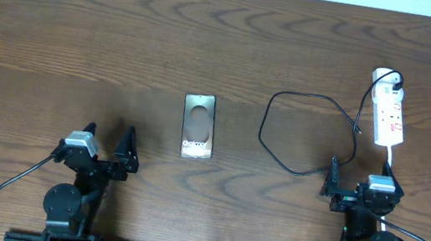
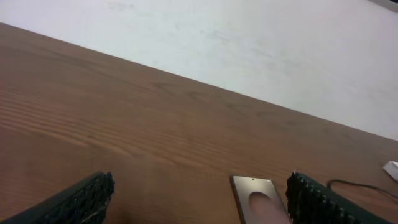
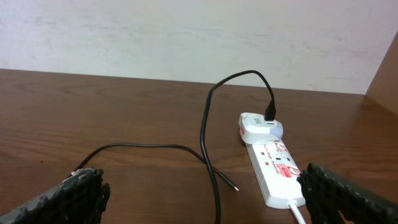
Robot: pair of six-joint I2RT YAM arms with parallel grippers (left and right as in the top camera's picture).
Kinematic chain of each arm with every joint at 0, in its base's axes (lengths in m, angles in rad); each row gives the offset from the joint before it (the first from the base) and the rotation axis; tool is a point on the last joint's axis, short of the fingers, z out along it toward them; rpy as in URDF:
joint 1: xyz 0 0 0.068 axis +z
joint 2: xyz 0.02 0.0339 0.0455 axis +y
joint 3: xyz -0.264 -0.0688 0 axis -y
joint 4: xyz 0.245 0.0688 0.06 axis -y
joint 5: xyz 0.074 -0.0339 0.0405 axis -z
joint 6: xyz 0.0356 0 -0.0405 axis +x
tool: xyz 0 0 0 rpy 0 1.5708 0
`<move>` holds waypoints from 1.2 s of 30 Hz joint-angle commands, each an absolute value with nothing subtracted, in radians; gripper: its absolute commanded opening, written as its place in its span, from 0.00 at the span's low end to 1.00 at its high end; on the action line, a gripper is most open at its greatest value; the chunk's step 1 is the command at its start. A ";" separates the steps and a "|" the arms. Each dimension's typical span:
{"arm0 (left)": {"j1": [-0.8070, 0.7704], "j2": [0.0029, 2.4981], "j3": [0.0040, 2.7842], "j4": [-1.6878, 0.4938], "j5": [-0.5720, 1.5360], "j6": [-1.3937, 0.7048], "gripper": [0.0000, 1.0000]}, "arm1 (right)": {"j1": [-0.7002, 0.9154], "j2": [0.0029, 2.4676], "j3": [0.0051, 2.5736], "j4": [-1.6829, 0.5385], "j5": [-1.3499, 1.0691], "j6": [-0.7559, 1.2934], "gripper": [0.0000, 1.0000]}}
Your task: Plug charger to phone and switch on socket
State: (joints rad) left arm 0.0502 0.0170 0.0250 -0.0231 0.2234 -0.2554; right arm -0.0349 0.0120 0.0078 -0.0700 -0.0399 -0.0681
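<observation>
Opening step, nothing grasped: left pincer (image 1: 109, 135) and right pincer (image 1: 357, 178) gape empty; phone (image 1: 198, 125) at tabletop (image 1: 84, 34) centre, charger (image 1: 308, 95) looped toward 3 o'clock beside socket (image 1: 390, 115); next move likely calls for the left pincer reaching toward the phone.

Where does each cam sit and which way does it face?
Overhead: above the table, looking straight down; left gripper and right gripper at its near edge.
Left wrist: behind the left gripper, low, facing the far wall; own open fingers, phone.
Right wrist: same on the right; open fingers, socket, charger.
Shared: overhead and right wrist both show socket and charger.
</observation>
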 commanded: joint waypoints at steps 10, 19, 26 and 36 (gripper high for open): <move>0.046 0.050 0.073 -0.076 0.332 -0.284 0.91 | -0.029 0.009 0.006 -0.072 -0.036 -0.060 0.99; 0.046 0.255 0.271 -0.181 0.332 -0.288 0.91 | -0.029 0.009 0.006 -0.072 -0.036 -0.060 0.99; 0.043 0.457 0.472 -0.289 0.397 -0.287 0.91 | -0.029 0.009 0.006 -0.072 -0.036 -0.060 0.99; -0.144 0.725 0.665 -0.411 0.248 -0.287 0.91 | -0.029 0.009 0.006 -0.072 -0.036 -0.060 0.99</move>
